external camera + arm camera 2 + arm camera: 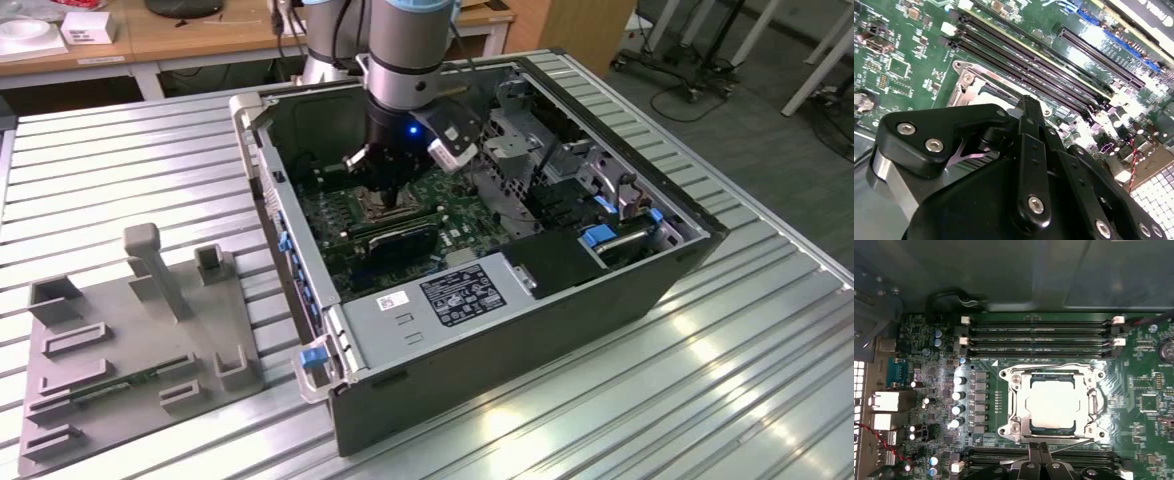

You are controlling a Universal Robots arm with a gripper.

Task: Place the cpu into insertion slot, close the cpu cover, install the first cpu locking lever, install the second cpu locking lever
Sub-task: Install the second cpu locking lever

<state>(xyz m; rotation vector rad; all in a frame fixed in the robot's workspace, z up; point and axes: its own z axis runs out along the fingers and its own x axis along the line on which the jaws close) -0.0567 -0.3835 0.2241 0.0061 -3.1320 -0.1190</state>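
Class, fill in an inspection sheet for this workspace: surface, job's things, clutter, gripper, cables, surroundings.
Surface: ribbed metal table carrying an open computer case.
Job's things: cpu seated in the insertion slot; cpu cover lies closed around it; a wire lever runs beside the cover.
Clutter: grey fixture tray beside the case on the exterior view's left.
Gripper: gripper low over the socket, inside the case.
Cables: red and black wires at the board's edge.
Surroundings: wooden desks behind the table.
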